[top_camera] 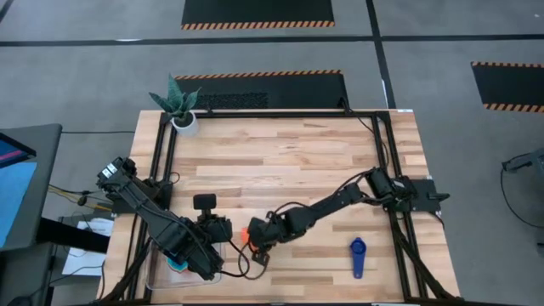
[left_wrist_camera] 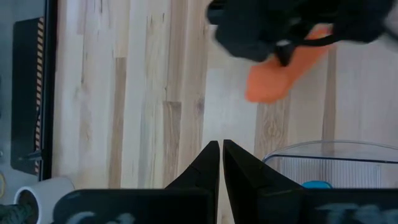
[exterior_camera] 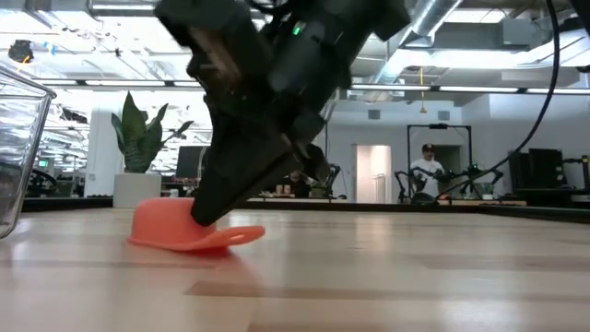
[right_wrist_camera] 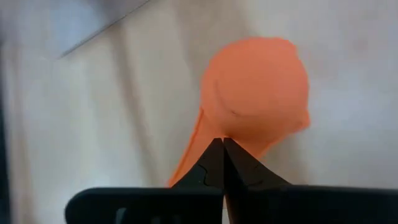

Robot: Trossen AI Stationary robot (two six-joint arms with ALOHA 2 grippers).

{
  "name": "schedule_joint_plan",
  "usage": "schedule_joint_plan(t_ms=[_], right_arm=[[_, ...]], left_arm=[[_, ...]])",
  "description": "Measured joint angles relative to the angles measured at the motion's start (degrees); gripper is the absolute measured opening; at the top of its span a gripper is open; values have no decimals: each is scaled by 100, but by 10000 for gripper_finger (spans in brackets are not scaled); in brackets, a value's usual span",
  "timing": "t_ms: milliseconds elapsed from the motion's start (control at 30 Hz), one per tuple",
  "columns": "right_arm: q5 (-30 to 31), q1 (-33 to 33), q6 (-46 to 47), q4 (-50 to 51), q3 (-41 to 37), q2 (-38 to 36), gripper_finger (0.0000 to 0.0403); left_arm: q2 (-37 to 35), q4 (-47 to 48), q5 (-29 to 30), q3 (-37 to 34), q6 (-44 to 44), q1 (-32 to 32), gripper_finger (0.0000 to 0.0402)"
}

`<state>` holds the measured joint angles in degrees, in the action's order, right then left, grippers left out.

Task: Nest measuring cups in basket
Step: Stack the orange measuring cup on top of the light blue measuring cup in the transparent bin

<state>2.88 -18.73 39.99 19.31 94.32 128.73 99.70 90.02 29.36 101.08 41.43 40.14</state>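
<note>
On the pale wood tabletop (top_camera: 289, 161) the right hand (top_camera: 257, 246), clenched on the handle of the red measuring cup (exterior_camera: 171, 224) lying mouth-down, sits just beside the basket (top_camera: 157, 274), which lies off toward the left hand (top_camera: 210, 274), itself closed empty above it.

Red measuring cup (exterior_camera: 189, 231): orange-red plastic, lies upside down on the wooden tabletop, rounded bowl up, flat handle stretched along the wood. Sits near the front edge, just beside the basket (top_camera: 157, 274).

Basket: clear plastic, shallow, rounded corners, at the front left of the table. One wall shows in the low view at the left edge, ribbed and see-through. A light blue cup (top_camera: 178, 263) lies inside it; mostly hidden, so pose unclear.

Dark blue cup (top_camera: 357, 256): flat on the wood well to the right, front area, round bowl away from the front edge, handle pointing toward it.
</note>
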Motion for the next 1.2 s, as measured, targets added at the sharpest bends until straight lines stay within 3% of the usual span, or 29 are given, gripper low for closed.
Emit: schedule_joint_plan(t_ms=[233,400,667,867,967,1200], right_arm=[[66,209,-271,28,-2,-49,9],[471,95,-266,171,2,-455,8],[494,-57,1743,1271,7,-983,38],[483,-262,3474,2158,-11,-940,42],[591,-376,3450,2263,0,-972,42],[889,-558,3744,4615,6,-2224,42]], left_arm=[[0,-1,0,0,0,0,11],[0,0,0,0,29,0,11],[0,0,-2,0,136,0,11],[0,-11,-2,0,144,0,11],[0,-10,-2,0,94,0,11],[0,-9,17,0,28,0,11]])
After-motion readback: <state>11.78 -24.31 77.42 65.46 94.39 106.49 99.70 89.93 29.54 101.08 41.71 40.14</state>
